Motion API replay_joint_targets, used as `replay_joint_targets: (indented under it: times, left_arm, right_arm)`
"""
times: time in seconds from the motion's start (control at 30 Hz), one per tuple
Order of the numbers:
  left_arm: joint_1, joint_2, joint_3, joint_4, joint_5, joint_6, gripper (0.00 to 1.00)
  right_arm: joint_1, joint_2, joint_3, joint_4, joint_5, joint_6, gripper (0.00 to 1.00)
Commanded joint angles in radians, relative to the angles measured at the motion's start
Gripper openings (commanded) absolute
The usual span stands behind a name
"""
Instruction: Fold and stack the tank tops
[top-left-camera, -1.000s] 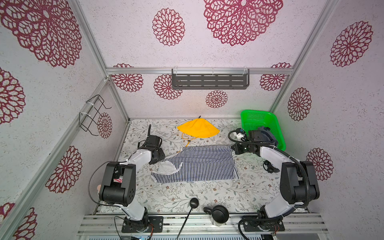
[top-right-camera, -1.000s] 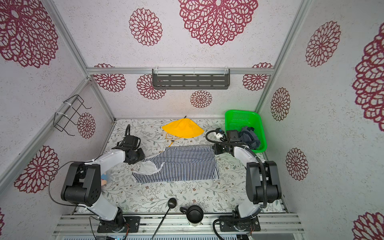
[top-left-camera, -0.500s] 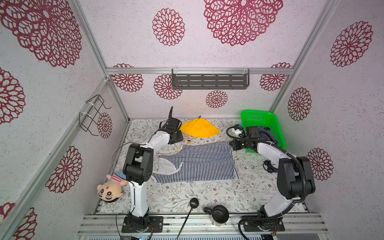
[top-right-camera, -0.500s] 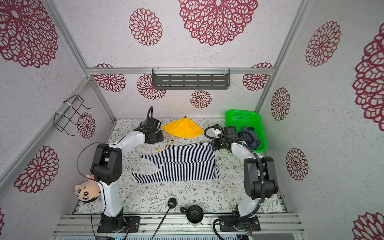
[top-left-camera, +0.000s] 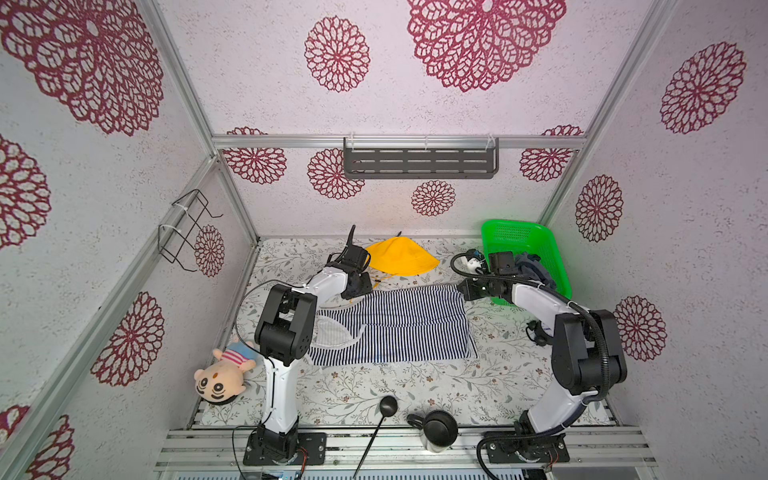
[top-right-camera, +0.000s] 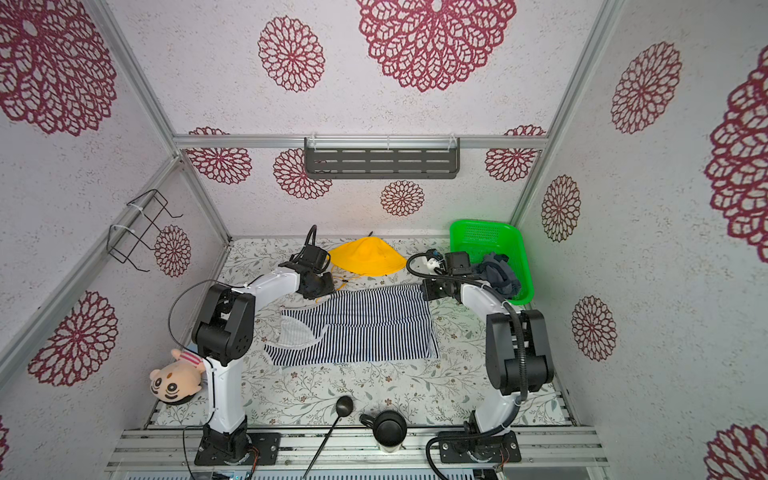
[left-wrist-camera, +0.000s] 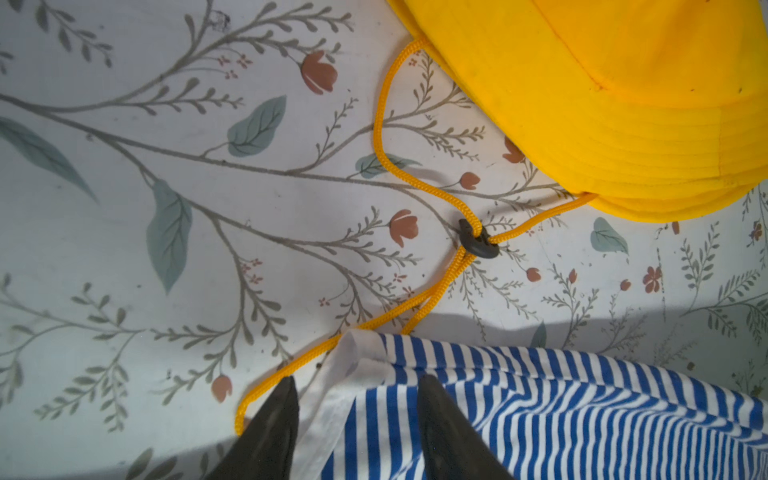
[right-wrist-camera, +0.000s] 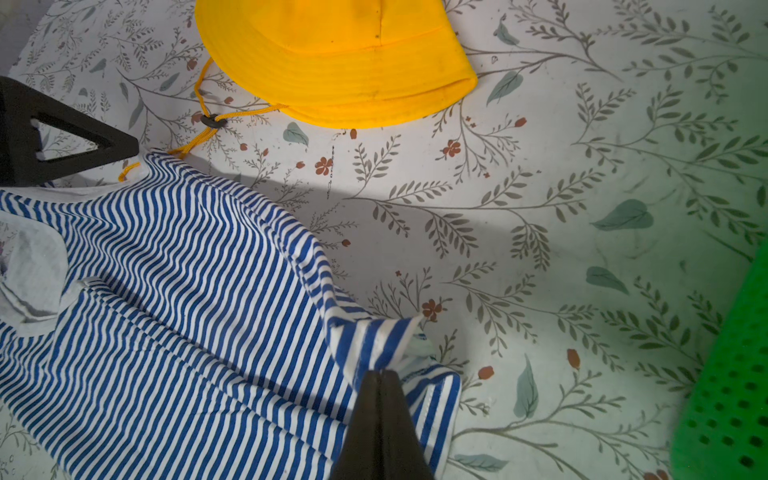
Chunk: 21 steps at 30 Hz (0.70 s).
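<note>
A navy-and-white striped tank top (top-left-camera: 399, 324) (top-right-camera: 361, 328) lies spread flat mid-table in both top views. My left gripper (top-left-camera: 357, 289) (left-wrist-camera: 358, 380) is at its far left corner, open, its two dark fingers either side of the white-trimmed strap end (left-wrist-camera: 357, 353). My right gripper (top-left-camera: 465, 289) (right-wrist-camera: 380, 372) is shut on the far right hem corner (right-wrist-camera: 374, 336), pinched up into a peak. A slate blue-grey tank top (top-left-camera: 532, 270) (top-right-camera: 498, 274) lies bunched in the green basket (top-left-camera: 519, 232).
A yellow hat (top-left-camera: 401, 259) (left-wrist-camera: 623, 104) lies just behind the striped top; its cord (left-wrist-camera: 382, 141) runs under the strap by my left fingers. A plush toy (top-left-camera: 220, 374) lies near left. A ladle (top-left-camera: 387, 405) and a black mug (top-left-camera: 436, 426) are at the front edge.
My left arm swung from the top's left side to its far left corner by the hat, uncovering the plush toy. The right gripper stayed shut on the hem corner.
</note>
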<state>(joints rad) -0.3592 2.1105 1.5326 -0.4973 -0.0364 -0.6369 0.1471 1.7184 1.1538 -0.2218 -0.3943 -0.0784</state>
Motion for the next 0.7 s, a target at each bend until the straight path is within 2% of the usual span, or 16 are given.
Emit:
replay_joint_targets:
  times: [0.0, 0.13, 0.27, 0.47, 0.6, 0.67]
  left_arm:
    - [0.005, 0.038, 0.035, 0.011, 0.017, 0.009, 0.42]
    - [0.004, 0.043, 0.021, 0.019, 0.014, 0.01, 0.46]
    - [0.006, 0.055, 0.024, 0.024, 0.014, 0.009, 0.46]
    - [0.003, 0.077, 0.038, 0.03, 0.039, -0.008, 0.3]
    - [0.004, 0.074, 0.037, 0.021, 0.038, -0.01, 0.23]
    - [0.004, 0.073, 0.037, 0.017, 0.033, -0.007, 0.14]
  right_arm:
    - [0.003, -0.002, 0.024, 0.004, 0.002, 0.006, 0.0]
    - [0.003, -0.001, 0.027, 0.004, 0.005, 0.005, 0.0]
    - [0.003, 0.006, 0.031, 0.003, 0.003, 0.005, 0.0]
    - [0.003, 0.004, 0.032, 0.002, 0.009, 0.006, 0.0]
    - [0.002, 0.005, 0.035, -0.001, 0.015, 0.006, 0.0]
    - [0.003, 0.008, 0.038, 0.001, 0.016, 0.008, 0.0]
